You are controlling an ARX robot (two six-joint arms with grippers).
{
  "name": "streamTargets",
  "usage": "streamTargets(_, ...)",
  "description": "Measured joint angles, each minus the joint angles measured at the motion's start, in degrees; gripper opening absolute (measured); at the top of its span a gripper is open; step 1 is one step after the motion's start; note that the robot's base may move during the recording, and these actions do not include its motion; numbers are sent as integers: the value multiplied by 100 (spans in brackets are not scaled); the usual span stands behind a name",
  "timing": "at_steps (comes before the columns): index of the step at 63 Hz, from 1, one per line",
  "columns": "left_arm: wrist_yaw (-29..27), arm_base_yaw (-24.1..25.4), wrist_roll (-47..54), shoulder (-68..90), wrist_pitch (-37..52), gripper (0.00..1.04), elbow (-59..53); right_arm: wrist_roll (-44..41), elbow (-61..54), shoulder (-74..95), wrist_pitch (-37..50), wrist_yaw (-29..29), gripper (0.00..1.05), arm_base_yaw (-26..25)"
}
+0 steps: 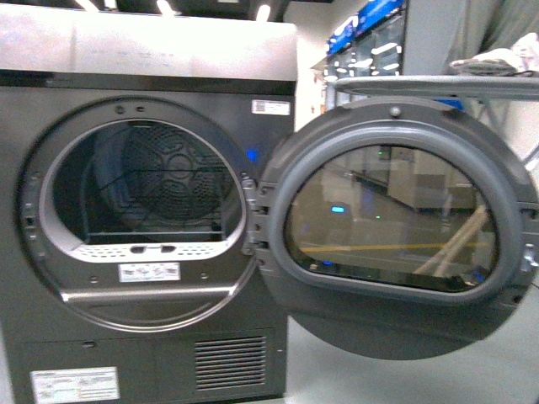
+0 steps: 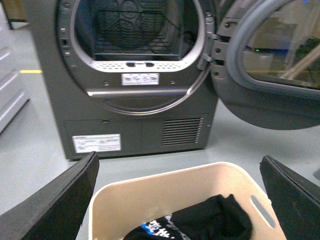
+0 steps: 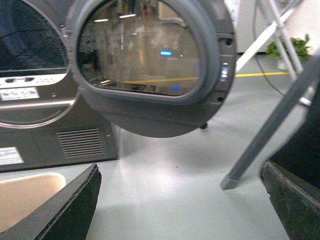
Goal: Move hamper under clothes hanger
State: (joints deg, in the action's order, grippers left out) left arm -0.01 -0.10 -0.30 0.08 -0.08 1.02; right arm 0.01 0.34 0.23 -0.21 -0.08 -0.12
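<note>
The beige hamper (image 2: 150,200) sits on the floor just in front of the dark grey dryer (image 1: 152,210), presumably parked there to take laundry, with a black garment (image 2: 200,222) inside. The left gripper (image 2: 178,159) and right gripper (image 3: 180,167) are both spread wide, holding nothing. What looks like the clothes hanger (image 3: 272,125), its slanted legs and top rail showing, stands beyond the open dryer door (image 1: 396,227), which overhangs the floor between

Under the left gripper (image 2: 178,159), the hamper (image 2: 150,195) is cut off, its near half out of sight. The dark garment (image 2: 210,225) inside carries lettering too cropped to read. Beyond the right gripper (image 3: 180,167), several legs of the clothes hanger (image 3: 270,127) show. The dryer (image 2: 50,100) labels are too small to read.
</note>
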Motion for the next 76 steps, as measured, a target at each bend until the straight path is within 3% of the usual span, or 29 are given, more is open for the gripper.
streamTargets(76,11,0,0,-4,0,98,0,0,0,-2,2,7,97,0)
